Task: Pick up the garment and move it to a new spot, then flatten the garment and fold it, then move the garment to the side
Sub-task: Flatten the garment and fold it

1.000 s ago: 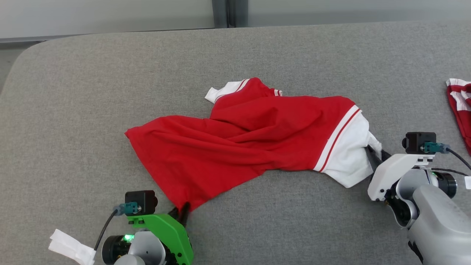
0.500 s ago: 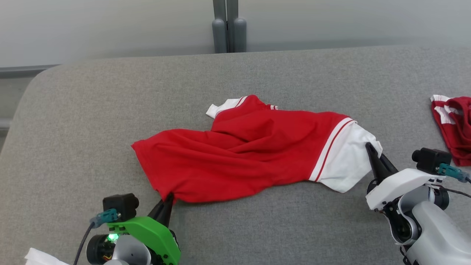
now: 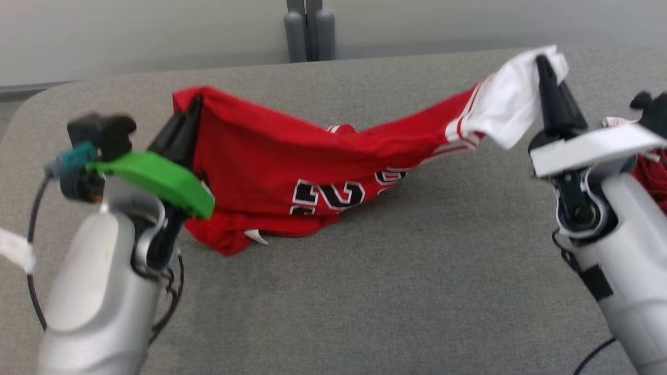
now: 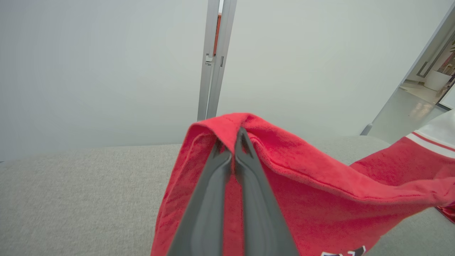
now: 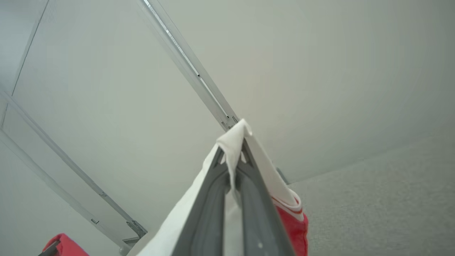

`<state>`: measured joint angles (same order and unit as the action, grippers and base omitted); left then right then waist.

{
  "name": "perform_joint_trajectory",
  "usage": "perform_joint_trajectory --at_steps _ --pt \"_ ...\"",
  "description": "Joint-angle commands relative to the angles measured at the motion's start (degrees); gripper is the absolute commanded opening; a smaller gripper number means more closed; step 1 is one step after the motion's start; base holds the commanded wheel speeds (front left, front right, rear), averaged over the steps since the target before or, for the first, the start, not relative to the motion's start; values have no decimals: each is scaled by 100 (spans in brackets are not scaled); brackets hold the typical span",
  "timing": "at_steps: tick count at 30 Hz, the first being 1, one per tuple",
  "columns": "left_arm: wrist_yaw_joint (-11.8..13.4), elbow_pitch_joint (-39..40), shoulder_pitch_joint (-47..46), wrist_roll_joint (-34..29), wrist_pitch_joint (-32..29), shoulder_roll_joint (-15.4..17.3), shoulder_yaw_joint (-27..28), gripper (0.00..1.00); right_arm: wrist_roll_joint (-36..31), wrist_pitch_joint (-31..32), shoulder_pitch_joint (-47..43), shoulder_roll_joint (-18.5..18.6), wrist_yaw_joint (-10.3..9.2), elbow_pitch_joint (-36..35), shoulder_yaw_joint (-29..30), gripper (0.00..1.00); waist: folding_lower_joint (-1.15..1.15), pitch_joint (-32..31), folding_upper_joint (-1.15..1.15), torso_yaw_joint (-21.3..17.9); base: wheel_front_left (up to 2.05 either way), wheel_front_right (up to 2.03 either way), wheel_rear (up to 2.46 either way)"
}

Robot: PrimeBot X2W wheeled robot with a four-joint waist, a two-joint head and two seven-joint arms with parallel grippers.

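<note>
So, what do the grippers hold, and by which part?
The red jersey with white trim: left gripper pinches its red edge, right gripper its white end.

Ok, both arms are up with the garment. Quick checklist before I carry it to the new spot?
1. Grip of the left gripper on the garment, red corner: ok, shut on it.
2. Grip of the right gripper on the white end: ok, shut on it.
3. Cloth off the grey surface: not ok, the sagging lower part seems to rest there.
4. Cloth taut between the grippers: not ok, it droops.
5. Gap between the second red garment and the right arm: cannot tell, the arm hides part of it.
</note>
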<state>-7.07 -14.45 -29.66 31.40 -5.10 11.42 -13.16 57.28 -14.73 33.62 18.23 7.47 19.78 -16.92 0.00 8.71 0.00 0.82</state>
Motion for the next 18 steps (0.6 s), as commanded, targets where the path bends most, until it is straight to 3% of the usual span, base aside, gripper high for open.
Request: perform_joint_trajectory --at_steps 1,9,18 --pt "-25 -191 -514 2 -38 75 -65 0 141 -29 402 -3 5 -16 10 0 0 880 0 63 0 0 0" --pt "-45 -1464 -3346 141 -220 521 -719 0 409 162 2917 11 5 634 -240 0 0 2021 0 -2 0 0 0" --pt "-46 -2700 -5822 486 -63 748 -915 0 433 28 5516 -37 5 1514 -211 0 0 2557 0 -162 0 0 0"
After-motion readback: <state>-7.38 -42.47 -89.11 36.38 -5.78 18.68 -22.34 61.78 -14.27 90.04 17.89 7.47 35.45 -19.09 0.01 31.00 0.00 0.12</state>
